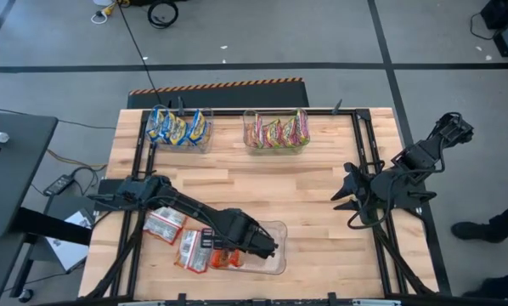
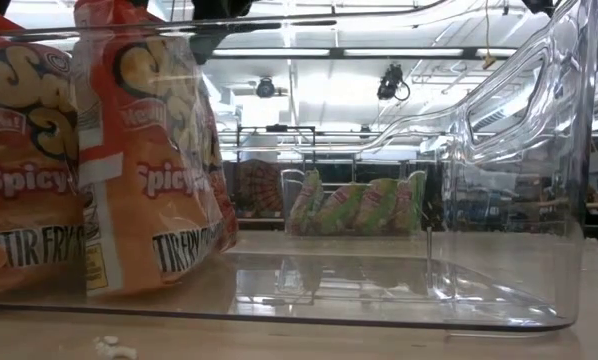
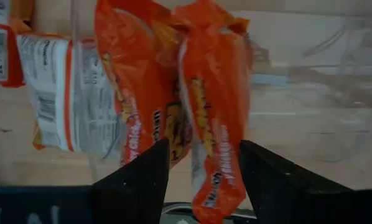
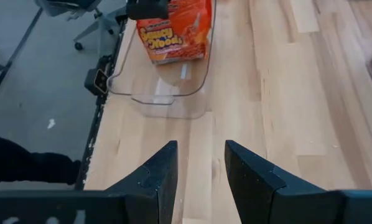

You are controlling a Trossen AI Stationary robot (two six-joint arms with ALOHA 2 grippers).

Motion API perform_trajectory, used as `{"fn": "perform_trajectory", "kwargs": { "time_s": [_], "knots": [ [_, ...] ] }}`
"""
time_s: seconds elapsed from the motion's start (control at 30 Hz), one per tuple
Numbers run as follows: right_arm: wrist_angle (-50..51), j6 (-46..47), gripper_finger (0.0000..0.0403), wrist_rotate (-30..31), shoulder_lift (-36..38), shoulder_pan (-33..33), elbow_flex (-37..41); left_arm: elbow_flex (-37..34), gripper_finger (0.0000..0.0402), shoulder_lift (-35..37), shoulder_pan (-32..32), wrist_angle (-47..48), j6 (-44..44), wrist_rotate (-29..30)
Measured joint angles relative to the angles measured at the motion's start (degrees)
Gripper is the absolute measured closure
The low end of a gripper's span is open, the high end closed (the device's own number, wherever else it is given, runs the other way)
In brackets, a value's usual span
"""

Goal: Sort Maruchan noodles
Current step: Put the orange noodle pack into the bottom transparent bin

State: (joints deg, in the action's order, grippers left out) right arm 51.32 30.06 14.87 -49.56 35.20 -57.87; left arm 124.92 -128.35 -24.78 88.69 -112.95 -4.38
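Two orange Maruchan noodle packets (image 2: 149, 170) (image 2: 24, 180) stand on their lower edges in a clear bin (image 2: 499, 200) at the table's near middle (image 1: 275, 229). My left gripper (image 1: 262, 246) points down over them, open. Its fingers stand on either side of one packet's upper part (image 3: 214, 124), and the second packet (image 3: 130, 93) is beside it. Two mostly white packets (image 1: 165, 225) (image 1: 194, 251) lie flat on the table left of the bin. My right gripper (image 1: 349, 202) hangs open above the table's right side with nothing between its fingers (image 4: 201, 146). My left gripper comes from above with the upright packet's top part (image 3: 217, 162) between its fingers. I cannot tell whether a finger touches it. The packet rests on the bin floor.
At the far edge, one clear bin holds blue-yellow packets (image 1: 179, 127) and another holds green-pink packets (image 1: 277, 132). Bare wood lies between those bins and the near bin. Black rails run along the table's left and right sides.
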Motion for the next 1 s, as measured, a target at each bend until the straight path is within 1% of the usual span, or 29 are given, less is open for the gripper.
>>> {"fn": "perform_trajectory", "kwargs": {
  "time_s": [0.17,0.37,0.47,0.57,0.6,0.67,0.73,0.83,0.87,0.93,1.0],
  "knots": [
    [0.2,0.3,0.0265,0.0,0.0,1.1,0.0,-0.1,0.0207,0.8,0.3,0.0,1.0,-0.3],
    [2.6,1.3,0.0265,0.0,0.0,2.3,0.0,0.0,0.0207,4.3,0.0,0.3,1.9,-1.6],
    [2.9,1.3,0.0265,1.1,0.2,3.0,1.9,0.0,0.0207,6.1,-1.4,0.8,8.9,-5.0],
    [2.9,1.8,0.0265,1.3,0.1,3.9,4.8,-0.9,0.0207,7.8,-4.1,1.3,15.0,-9.7],
    [2.8,2.7,0.0265,1.3,0.1,4.2,5.9,-1.3,0.0207,8.4,-5.3,1.3,15.9,-9.7],
    [2.8,4.9,0.0265,1.3,0.1,4.8,8.1,-2.7,0.0207,9.7,-7.1,1.3,15.0,-9.3],
    [2.4,6.8,0.0265,1.5,0.1,5.5,10.4,-5.4,0.0207,11.0,-9.0,1.3,13.5,-7.7],
    [-0.3,7.7,0.0265,0.7,-0.3,6.1,14.8,-9.1,0.0207,12.6,-11.2,0.2,10.3,-2.1],
    [-2.5,7.2,0.0265,-1.0,-0.8,6.0,16.3,-9.8,0.0208,12.9,-11.7,-1.3,10.2,1.0],
    [-8.3,6.3,0.0265,-5.6,-3.1,5.3,17.9,-9.8,0.0210,13.2,-11.8,-7.8,10.2,6.8],
    [-12.0,6.1,0.0265,-8.5,-5.9,4.8,18.0,-9.0,0.0215,13.4,-10.6,-14.5,11.8,15.0]
  ]
}}
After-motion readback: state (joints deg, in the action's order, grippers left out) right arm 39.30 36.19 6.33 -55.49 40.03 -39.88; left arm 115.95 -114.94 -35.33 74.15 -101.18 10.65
